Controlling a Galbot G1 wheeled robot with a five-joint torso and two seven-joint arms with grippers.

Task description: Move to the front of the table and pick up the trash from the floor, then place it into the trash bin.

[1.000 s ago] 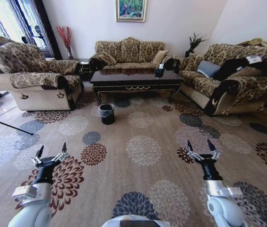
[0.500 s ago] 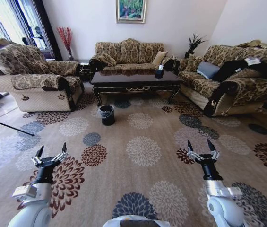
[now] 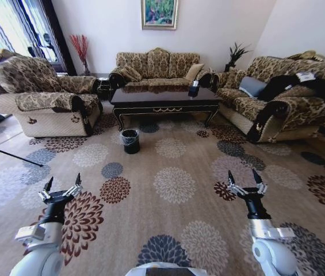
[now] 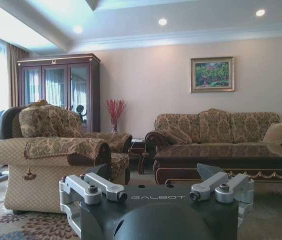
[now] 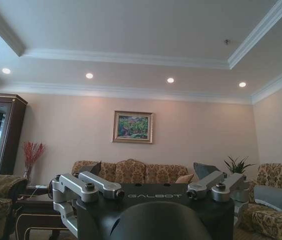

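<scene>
Since the earlier frames the whole head view has shifted a little, the room sitting slightly lower and closer, so the camera has moved with the robot while both arms kept their pose. In the head view the left gripper (image 3: 61, 185) points forward, high over the patterned carpet (image 3: 174, 184) with its fingers spread wide and nothing between them; the right gripper (image 3: 245, 179) points the same way on the other side, fingers wide and empty. Well ahead of both sets of fingers, on the flowered carpet, stands the trash bin (image 3: 130, 140), upright, just in front of the near left corner of the counter (image 3: 165, 98), the dark glossy coffee table with gold ornament. A small dark box (image 3: 194, 88) rests on the counter's top towards its right end. Sofas (image 3: 156, 64) ring the counter on three sides. I cannot make out any litter on the floor. In the left wrist view the left gripper's fingers (image 4: 92, 186) stand wide apart, with an armchair (image 4: 56, 150) and the counter (image 4: 230, 156) beyond them. In the right wrist view the right gripper's fingers (image 5: 90, 184) are likewise wide, pointing towards the far sofa and a framed painting (image 5: 133, 127) above it.
</scene>
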